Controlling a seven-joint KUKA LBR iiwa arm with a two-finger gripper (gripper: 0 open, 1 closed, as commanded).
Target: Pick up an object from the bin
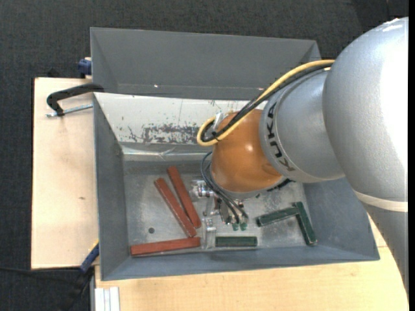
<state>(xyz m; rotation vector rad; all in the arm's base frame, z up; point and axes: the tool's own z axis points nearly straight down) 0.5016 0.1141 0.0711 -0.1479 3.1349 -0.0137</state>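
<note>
The grey bin (108, 193) has a scuffed floor with six bars lying on it. The left red bar (175, 207) and the right red bar (185, 197) lie side by side, slanting from mid-floor toward the front wall. The front red bar (165, 246) lies along that wall, its right end near their lower ends. Right of it lies the short green bar (236, 241). Further right, the level green bar (280, 217) and the slanted green bar (306, 224) meet in an L.
</note>
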